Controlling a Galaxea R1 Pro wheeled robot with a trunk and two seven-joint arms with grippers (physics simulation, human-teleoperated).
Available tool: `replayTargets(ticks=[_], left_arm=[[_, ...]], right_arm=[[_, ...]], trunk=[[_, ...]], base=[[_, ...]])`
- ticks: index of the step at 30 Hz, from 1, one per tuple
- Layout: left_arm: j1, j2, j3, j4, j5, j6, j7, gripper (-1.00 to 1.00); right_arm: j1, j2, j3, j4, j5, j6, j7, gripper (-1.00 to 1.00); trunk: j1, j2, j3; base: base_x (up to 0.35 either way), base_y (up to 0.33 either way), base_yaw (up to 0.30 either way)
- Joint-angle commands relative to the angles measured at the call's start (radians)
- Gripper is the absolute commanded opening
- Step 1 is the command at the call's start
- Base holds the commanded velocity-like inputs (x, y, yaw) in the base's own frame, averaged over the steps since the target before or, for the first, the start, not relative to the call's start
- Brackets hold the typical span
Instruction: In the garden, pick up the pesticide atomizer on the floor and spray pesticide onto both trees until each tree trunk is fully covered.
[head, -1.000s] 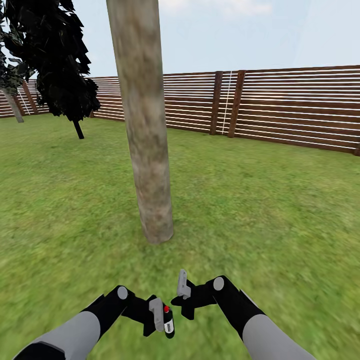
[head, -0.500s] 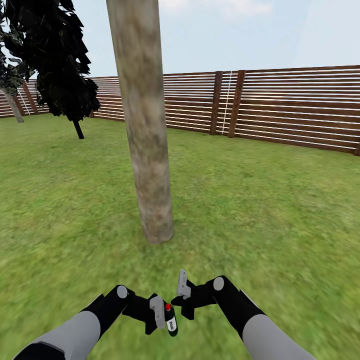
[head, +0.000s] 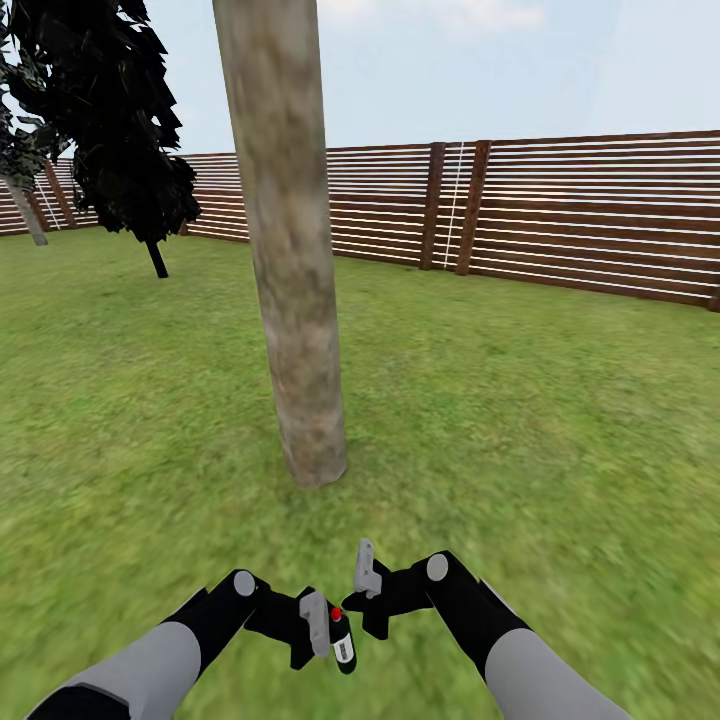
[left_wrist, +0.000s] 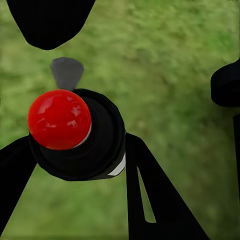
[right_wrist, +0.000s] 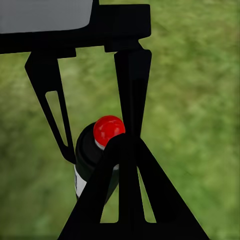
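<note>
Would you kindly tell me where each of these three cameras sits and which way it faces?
Head view: on the head, looking forward and down at the trunk, grass and fence; both arms show, the left pincer holding the atomizer.
Left wrist view: by the left pincer, looking down on the atomizer's red cap over grass; black fingers show.
Right wrist view: by the right pincer, facing the atomizer and the left pincer's fingers.
All views share the atomizer.

Both arms low and bent inward

The left pincer (head: 322, 625) is clamped on a black red-capped pesticide atomizer (head: 341, 638); the right pincer (head: 365, 572) is raised just beside it, its fingers (right_wrist: 132, 75) close together, gripping nothing.
</note>
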Motion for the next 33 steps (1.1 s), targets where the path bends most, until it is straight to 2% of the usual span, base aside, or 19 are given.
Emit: replayTargets(ticks=[1,10,13,15,25,27,33], left_arm=[[0.0,0.0,0.001,0.0,0.001,0.0,0.0,-1.0],[-0.001,0.0,0.001,-0.001,0.004,0.001,0.0,-1.0],[-0.001,0.0,-0.002,-0.001,0.048,-0.001,-0.001,-1.0],[-0.001,0.0,-0.003,0.0,0.056,-0.001,-0.002,-1.0],[0.0,0.01,-0.005,0.001,0.054,0.0,0.0,-1.0],[0.0,0.03,-0.008,0.009,0.049,0.001,0.003,-1.0],[0.002,0.146,-0.016,0.018,0.046,0.003,0.005,-1.0]], right_arm=[[0.0,0.0,0.0,0.0,0.0,0.0,0.0,-1.0],[0.0,0.0,0.0,0.0,0.0,0.0,0.0,-1.0],[0.0,0.0,0.0,0.0,0.0,0.0,0.0,-1.0],[0.0,0.0,0.0,0.0,0.0,0.0,0.0,-1.0],[0.0,0.0,0.0,0.0,0.0,0.0,0.0,-1.0],[0.0,0.0,0.0,0.0,-0.001,0.0,0.001,-1.0],[0.0,0.0,0.0,0.001,0.0,0.001,0.002,-1.0]], trunk=[[0.0,0.0,0.0],[0.0,0.0,0.0],[0.0,0.0,0.0],[0.0,0.0,0.0],[0.0,0.0,0.0],[0.0,0.0,0.0],[0.0,0.0,0.0]], base=[[0.0,0.0,0.0],[0.0,0.0,0.0],[0.0,0.0,0.0],[0.0,0.0,0.0],[0.0,0.0,0.0],[0.0,0.0,0.0],[0.0,0.0,0.0]])
